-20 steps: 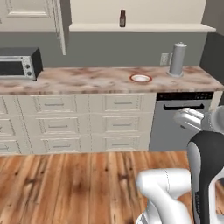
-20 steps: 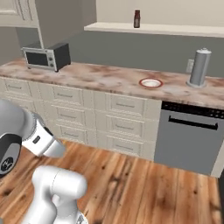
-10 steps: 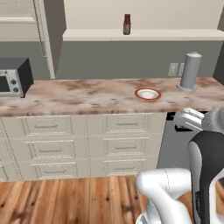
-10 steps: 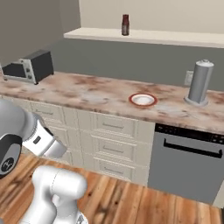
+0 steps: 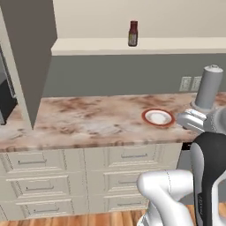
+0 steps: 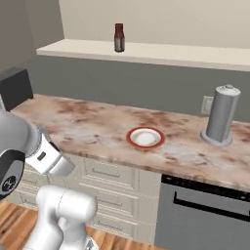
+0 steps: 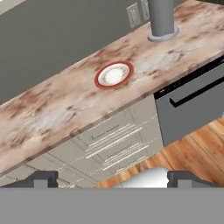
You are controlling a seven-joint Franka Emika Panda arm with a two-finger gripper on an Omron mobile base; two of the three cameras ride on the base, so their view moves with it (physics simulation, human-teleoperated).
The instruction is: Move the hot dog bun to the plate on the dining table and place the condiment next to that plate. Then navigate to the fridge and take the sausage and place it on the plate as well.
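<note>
End effector [image 7: 109, 178] gapes wide, empty, in front of the marbled worktop [image 5: 88, 126]; red-rimmed plate [image 7: 114, 75] at 12 o'clock. Condiment bottle [image 5: 133, 33] on the shelf [image 6: 161, 52], label unreadable.

Marbled counter [image 6: 97, 124], brown/beige top, runs across the room on cream drawer fronts [image 5: 79, 176]. Behind the counter: grey backsplash wall [image 5: 114, 75], cream shelf [image 6: 161, 52] above it, pale wall over the shelf. Wall outlet [image 5: 190, 83] on backsplash toward the counter's R end. Grey dishwasher front w/ dark bar handle [image 7: 192, 96] under counter, R of drawers. Wood plank floor [image 7: 197, 153] below the counter. Even, flat light.
</note>
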